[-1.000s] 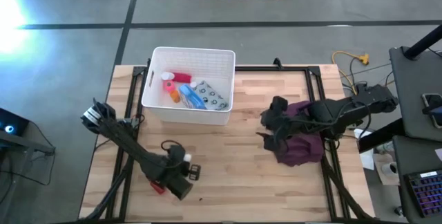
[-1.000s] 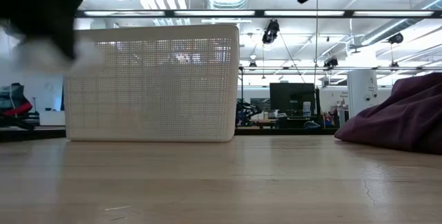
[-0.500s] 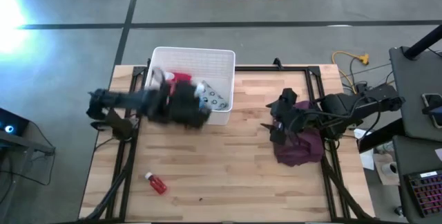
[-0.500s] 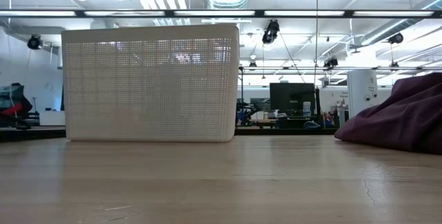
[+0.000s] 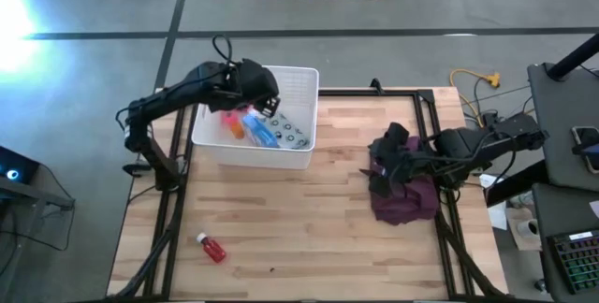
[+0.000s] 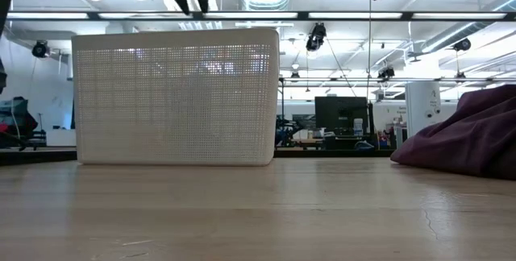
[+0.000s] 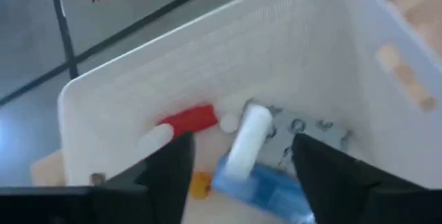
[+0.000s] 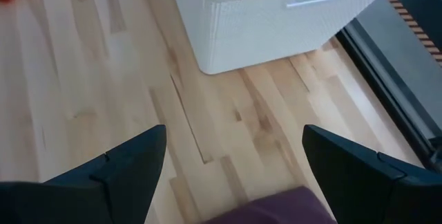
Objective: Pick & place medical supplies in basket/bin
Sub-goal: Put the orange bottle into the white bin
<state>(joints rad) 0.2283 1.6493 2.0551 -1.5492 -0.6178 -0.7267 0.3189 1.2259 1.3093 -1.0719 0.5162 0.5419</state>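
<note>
I see the left gripper [image 5: 259, 93] over the basket [image 5: 301, 151], fingers apart, empty; contents blurred. Right gripper [image 5: 386, 165] fingers apart above maroon cloth [image 5: 407, 202].

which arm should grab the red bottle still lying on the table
Probably the left. The red bottle lies near the table's front-left corner, on the left arm's side. The left gripper hangs open over the white basket, while the right gripper, also open, hovers at the maroon cloth.

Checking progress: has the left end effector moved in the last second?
Yes. The left end effector went from the table's near edge to above the basket.
</note>
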